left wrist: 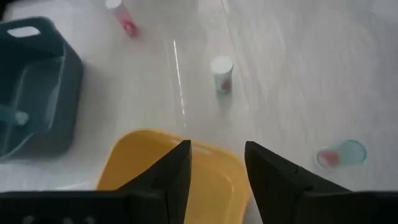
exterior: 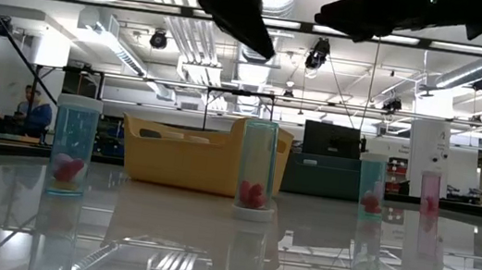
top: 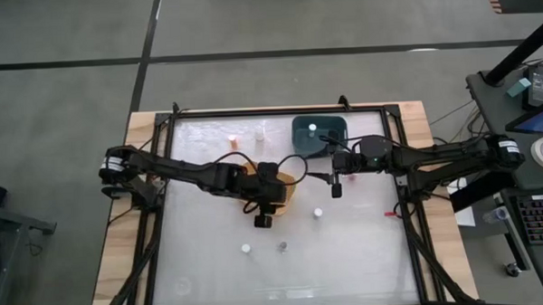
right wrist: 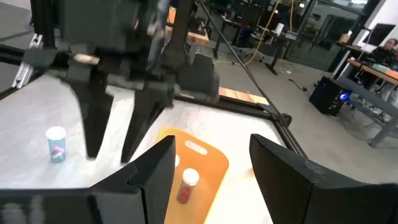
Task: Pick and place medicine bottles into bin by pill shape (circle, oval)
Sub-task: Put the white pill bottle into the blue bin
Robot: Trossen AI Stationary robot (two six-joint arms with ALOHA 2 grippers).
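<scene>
Open tabletop stretches toward the near edge, broken only by three scattered medicine bottles; the left gripper and right gripper crowd the centre above the orange-yellow tub

Overhead, table-level, two wrist views

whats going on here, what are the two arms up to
Two robot arms are sorting small pill bottles into two tubs. The left hand hangs open and empty over the near edge of the yellow tub, which already holds two white-capped bottles. The right hand is also open and empty, hovering between the tubs. The teal tub has one bottle inside. Several bottles are still standing on the table.
</scene>
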